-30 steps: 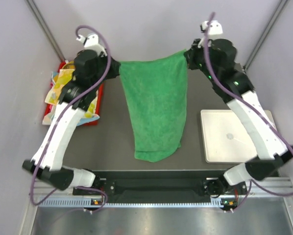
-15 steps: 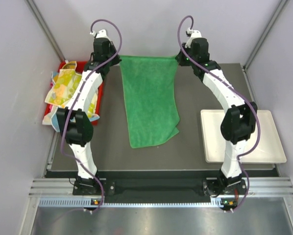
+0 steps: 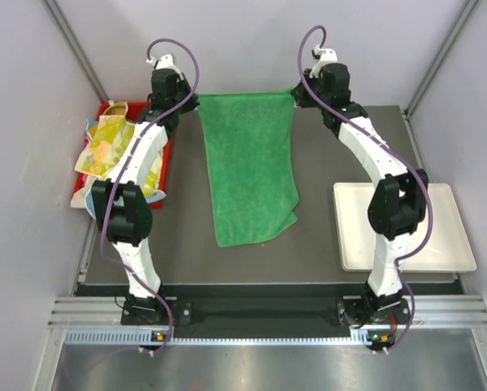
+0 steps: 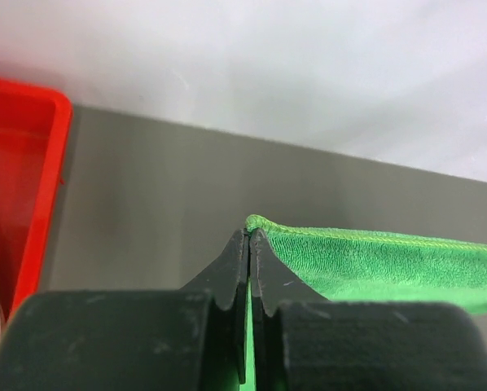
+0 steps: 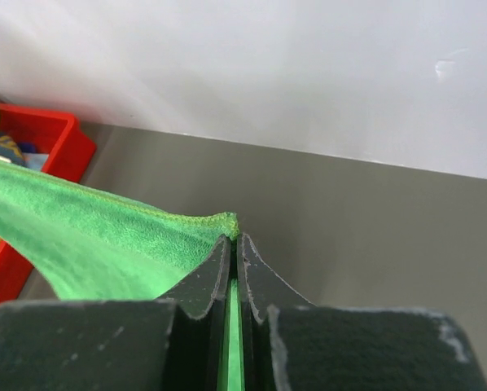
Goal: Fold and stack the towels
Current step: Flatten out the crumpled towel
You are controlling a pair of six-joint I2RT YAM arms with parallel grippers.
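Step in hand: laying out the towel (image 3: 252,171) for its first fold. My left gripper (image 4: 249,238) and right gripper (image 5: 233,242) each pinch a far corner. The towel hangs over mid-table (image 3: 186,252), far edge taut between them, long axis far-to-near. Next move, I judge: carry that edge evenly to the near edge.

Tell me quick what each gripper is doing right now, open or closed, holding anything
Left gripper: closed, pinching one far corner of the green towel.
Right gripper: closed, pinching the other far corner of the green towel.
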